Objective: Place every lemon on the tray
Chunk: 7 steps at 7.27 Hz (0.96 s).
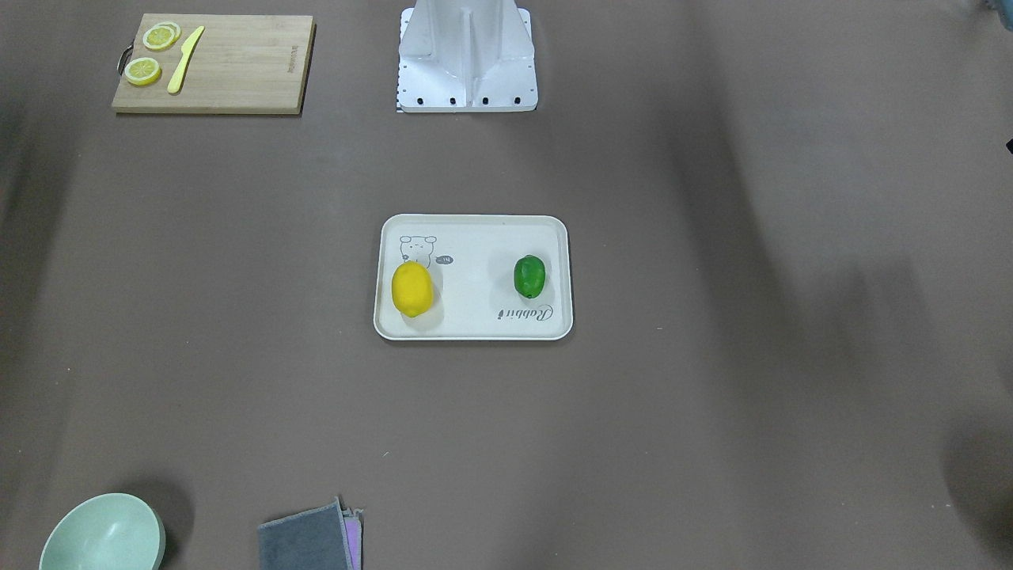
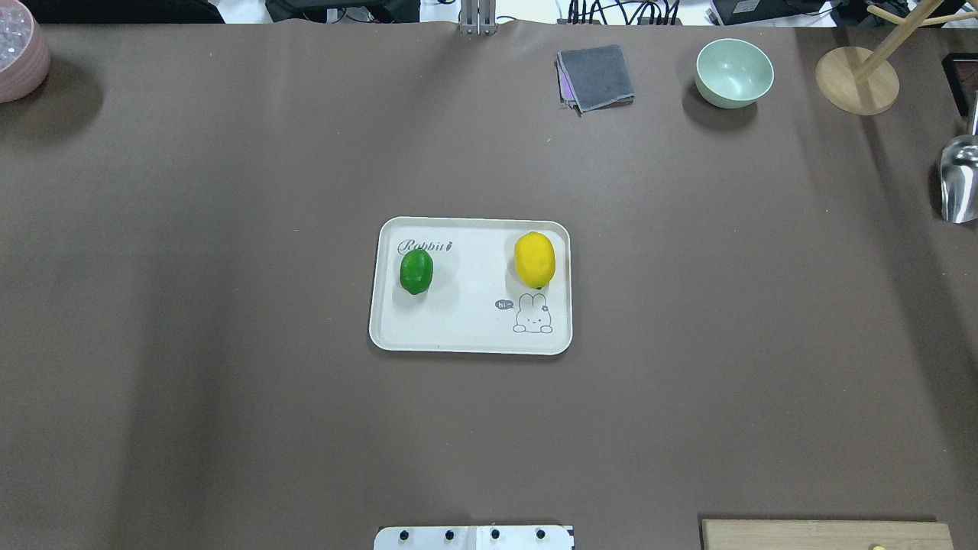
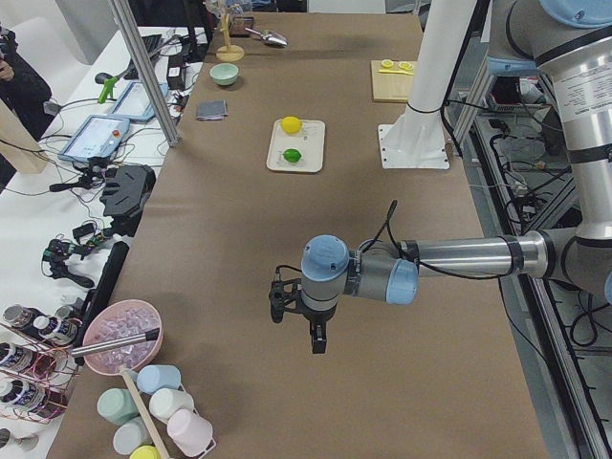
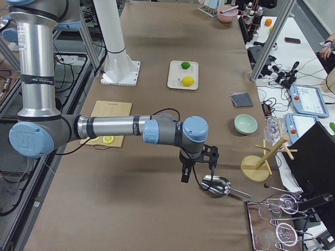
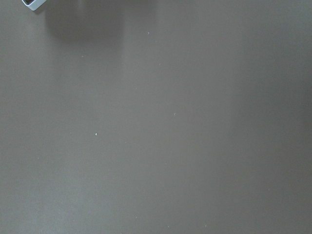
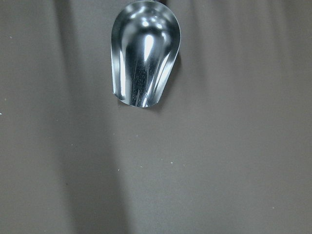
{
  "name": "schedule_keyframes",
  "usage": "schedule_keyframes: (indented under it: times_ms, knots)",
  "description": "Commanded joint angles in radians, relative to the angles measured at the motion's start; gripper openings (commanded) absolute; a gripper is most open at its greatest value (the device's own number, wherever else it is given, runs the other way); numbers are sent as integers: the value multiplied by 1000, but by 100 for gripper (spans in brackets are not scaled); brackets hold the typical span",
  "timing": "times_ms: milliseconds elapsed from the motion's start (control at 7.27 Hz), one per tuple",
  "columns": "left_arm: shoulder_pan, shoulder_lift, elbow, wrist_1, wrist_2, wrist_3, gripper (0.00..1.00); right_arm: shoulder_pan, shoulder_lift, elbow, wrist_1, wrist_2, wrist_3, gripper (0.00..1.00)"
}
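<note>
The off-white tray [image 2: 458,332] with the rabbit drawing lies in the middle of the table. The yellow lemon [image 2: 534,260] and the green lemon [image 2: 416,270] both lie on it, apart from each other; they also show in the front view as yellow [image 1: 412,289] and green [image 1: 529,276]. My left gripper [image 3: 298,330] hangs above bare table far from the tray. My right gripper [image 4: 198,175] hangs beside a metal scoop [image 4: 215,186]. Both show only in side views, and they are open.
A wooden cutting board [image 1: 237,71] with lemon slices [image 1: 143,71] and a yellow knife [image 1: 184,59] lies near the robot base [image 1: 467,71]. A green bowl [image 2: 733,72], grey cloth [image 2: 596,76], wooden stand [image 2: 856,80] and pink bowl [image 2: 19,57] line the far edge.
</note>
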Motion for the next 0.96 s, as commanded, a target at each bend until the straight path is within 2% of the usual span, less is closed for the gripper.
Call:
schedule_keyframes:
  times_ms: [0, 826]
  knots:
    - [-14, 31, -62, 53, -17, 16, 98, -1, -12, 17, -9, -3, 0, 100]
    - [-18, 59, -73, 66, -25, 30, 98, -2, -26, 20, 3, -1, -2, 100]
